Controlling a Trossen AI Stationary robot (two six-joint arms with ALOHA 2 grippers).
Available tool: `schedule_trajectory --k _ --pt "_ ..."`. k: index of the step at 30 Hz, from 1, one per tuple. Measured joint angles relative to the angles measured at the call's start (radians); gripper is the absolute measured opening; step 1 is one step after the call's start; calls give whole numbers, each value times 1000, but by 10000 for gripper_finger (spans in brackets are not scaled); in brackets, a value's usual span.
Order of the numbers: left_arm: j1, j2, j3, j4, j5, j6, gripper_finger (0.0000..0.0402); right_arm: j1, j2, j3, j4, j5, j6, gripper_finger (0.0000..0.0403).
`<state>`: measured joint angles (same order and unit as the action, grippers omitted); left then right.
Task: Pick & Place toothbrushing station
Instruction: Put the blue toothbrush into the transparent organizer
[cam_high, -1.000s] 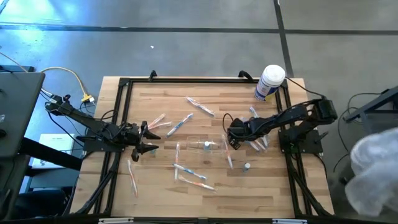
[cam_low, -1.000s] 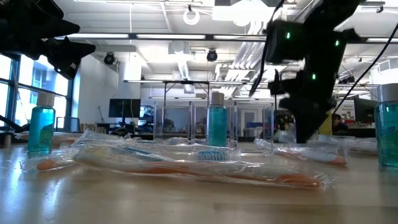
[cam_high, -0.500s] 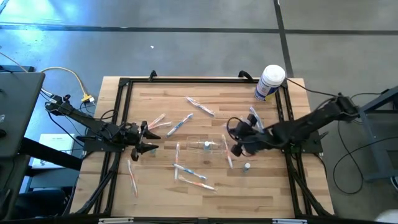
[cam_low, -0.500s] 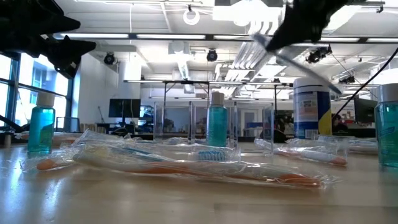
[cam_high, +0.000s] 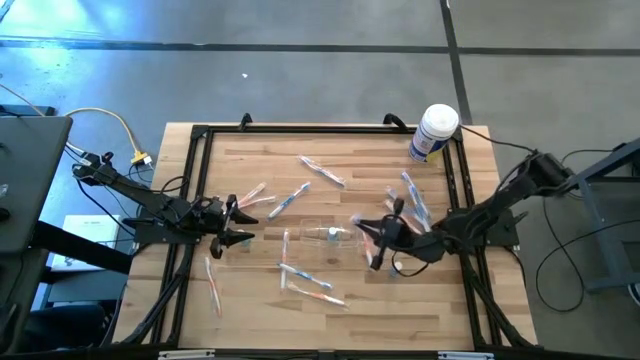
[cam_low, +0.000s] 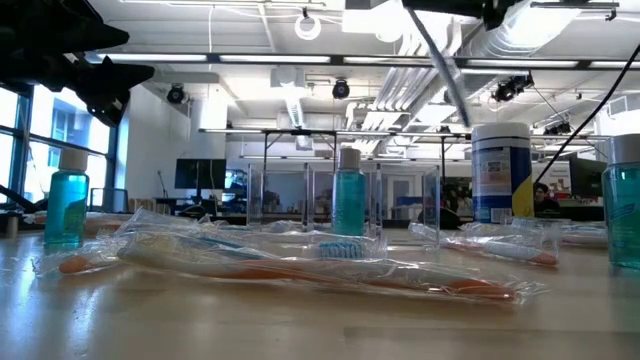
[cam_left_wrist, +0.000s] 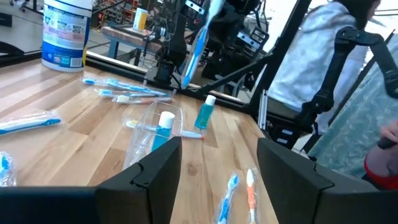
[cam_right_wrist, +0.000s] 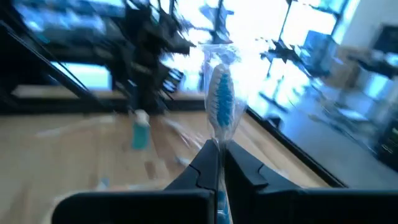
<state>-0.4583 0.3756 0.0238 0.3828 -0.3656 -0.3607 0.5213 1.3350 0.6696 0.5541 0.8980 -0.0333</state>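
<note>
Holder (cam_high: 322, 235) looks light, stiff, slick and faint-edged mid-worktop (cam_high: 255, 300); I'd pinch its rim. My right claw (cam_high: 375, 245) clamps a wrapped toothbrush (cam_right_wrist: 221, 102); left claw (cam_high: 243, 222) waits wide.

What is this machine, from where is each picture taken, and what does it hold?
These are two dark robot arms at a wooden table. One picture looks straight down, one looks level across the tabletop, and two come from cameras on the wrists. Wrapped toothbrushes, small blue bottles and a white canister lie around a clear holder. The right end effector is shut on a wrapped blue toothbrush, raised above the table. The left end effector waits open at the left side.
</note>
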Motion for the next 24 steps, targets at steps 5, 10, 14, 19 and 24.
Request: schedule_trajectory --k 5,10,14,19,24 --pt "0 0 0 1 0 5 205 -48 59 -128 456 -151 -138 4" --pt "0 0 0 0 0 5 205 -91 95 -195 613 -200 -145 4" --pt "0 0 0 0 0 5 205 -126 153 -204 690 -267 -100 5" --pt "0 0 0 3 0 19 205 -158 238 -205 774 -278 -65 6" --pt "0 0 0 17 -1 20 205 -177 315 -205 776 -266 47 6"
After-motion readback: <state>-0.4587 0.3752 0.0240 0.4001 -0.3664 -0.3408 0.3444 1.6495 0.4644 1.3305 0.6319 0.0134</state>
